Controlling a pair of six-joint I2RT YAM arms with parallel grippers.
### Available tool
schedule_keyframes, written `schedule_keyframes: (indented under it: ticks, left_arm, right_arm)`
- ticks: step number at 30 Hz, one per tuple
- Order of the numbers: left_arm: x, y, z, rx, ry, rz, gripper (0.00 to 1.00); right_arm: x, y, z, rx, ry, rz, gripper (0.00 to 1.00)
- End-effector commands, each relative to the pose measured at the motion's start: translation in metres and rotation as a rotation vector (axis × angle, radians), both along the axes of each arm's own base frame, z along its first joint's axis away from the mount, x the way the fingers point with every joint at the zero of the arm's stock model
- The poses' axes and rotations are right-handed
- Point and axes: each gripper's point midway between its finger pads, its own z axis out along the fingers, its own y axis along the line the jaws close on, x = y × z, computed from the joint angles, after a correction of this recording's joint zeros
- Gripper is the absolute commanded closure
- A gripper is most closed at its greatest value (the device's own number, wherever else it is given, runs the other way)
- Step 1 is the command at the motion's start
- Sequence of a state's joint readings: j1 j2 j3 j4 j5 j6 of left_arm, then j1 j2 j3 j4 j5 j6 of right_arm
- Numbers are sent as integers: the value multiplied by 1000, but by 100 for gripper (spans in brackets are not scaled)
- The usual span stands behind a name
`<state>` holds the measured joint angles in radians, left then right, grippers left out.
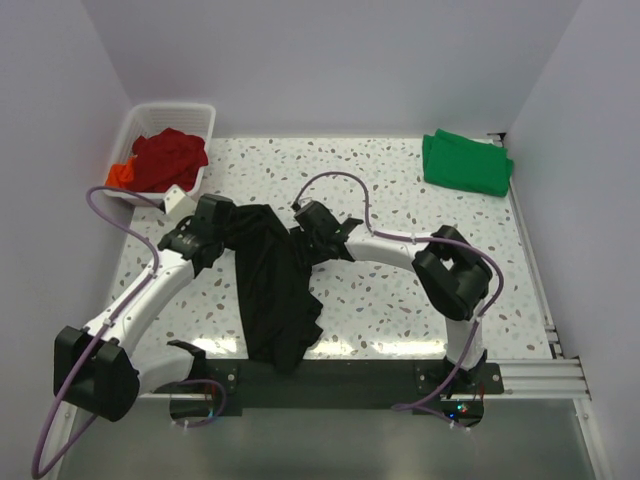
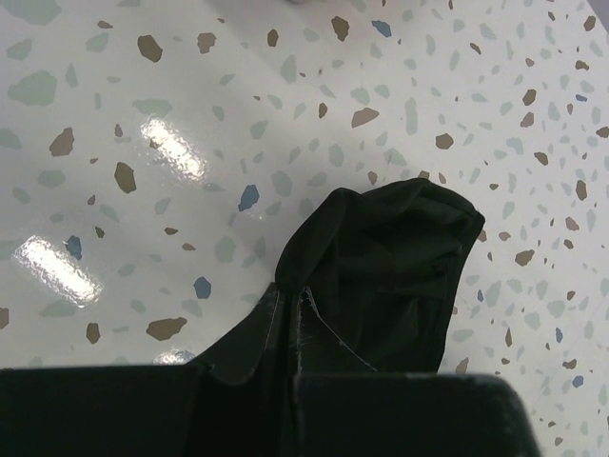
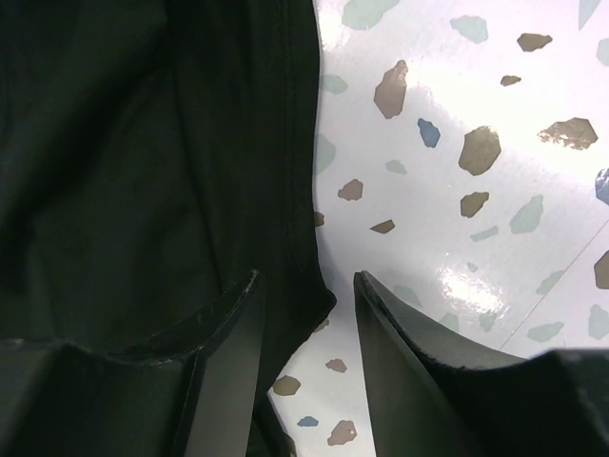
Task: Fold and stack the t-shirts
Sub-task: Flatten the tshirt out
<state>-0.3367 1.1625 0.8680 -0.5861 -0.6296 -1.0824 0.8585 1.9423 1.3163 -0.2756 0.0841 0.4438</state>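
Pinching a black shirt (image 2: 381, 276) between shut jaws: left gripper (image 2: 295, 367), fabric bunched and rising out of the fingertips, table (image 2: 190, 114) showing behind. Straddling the same shirt's hemmed edge with jaws apart and not yet clamped: right gripper (image 3: 304, 295), one finger (image 3: 224, 333) on the cloth, the other over bare terrazzo, hem running between them. Risk, judged: closing from here could catch only the thin hem, or miss it, since the edge sits near the gap's right side; a shallow bite would slip once the cloth is pulled taut. Second risk, judged: uneven lifting between the two grips could twist the shirt and spoil the fold. Lying crumpled mid-table between both arms, trailing toward the near edge: black shirt, seen from above. Folded at the far right corner: green shirt (image 1: 466, 160). Heaped in the white basket (image 1: 190, 108) at the far left: red shirt (image 1: 170, 155) and orange shirt (image 1: 120, 174).
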Motion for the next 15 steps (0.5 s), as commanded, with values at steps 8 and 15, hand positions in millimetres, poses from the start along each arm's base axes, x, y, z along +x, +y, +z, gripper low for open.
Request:
schedule_keyframes:
  ticks: [8, 15]
  left_arm:
    - [4, 4, 12, -12, -55, -10, 100]
    - [5, 6, 20, -11, -74, -8, 100]
  right_arm:
    - [-4, 11, -5, -28, 13, 8, 59]
    - [-7, 7, -13, -67, 28, -12, 76]
